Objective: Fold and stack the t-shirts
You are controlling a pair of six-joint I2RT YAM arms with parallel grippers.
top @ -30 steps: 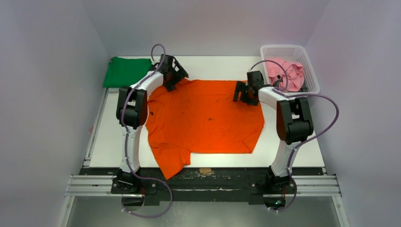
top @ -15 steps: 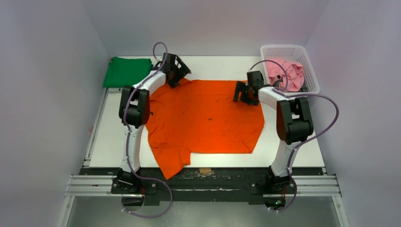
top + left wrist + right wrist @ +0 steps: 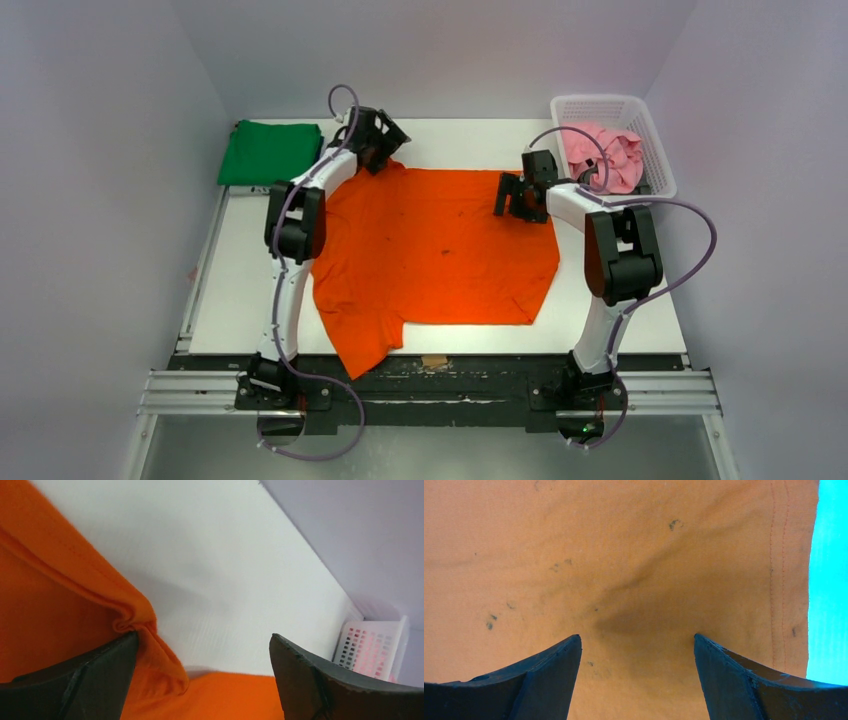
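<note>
Okay, three t-shirts are showing, one of each colour. One orange t-shirt is lying spread flat across the middle of the white table. It is soft knit with a roughly square body, and one short sleeve is hanging over the table edge at the shirt's near-left corner. Small dark specks are dotting the cloth, and a double-stitched hem is running along one edge in the right wrist view. One green t-shirt is sitting folded into a neat rectangle, close beside the orange t-shirt, off its far-left corner. One pink t-shirt is lying crumpled in a lump inside the single white plastic lattice basket, off the orange t-shirt's far-right corner.

Two grippers are showing. The left gripper is hanging at the orange t-shirt's far-left corner with its dark wedge fingers spread wide, clamping nothing. A bunched fold of orange cloth is pressing against one finger. The right gripper is sitting over the orange t-shirt's far-right edge, also spread wide and gripping nothing. Smooth orange cloth with a faint crease is showing in the gap. Whether its tips are touching the cloth, cannot tell.
</note>
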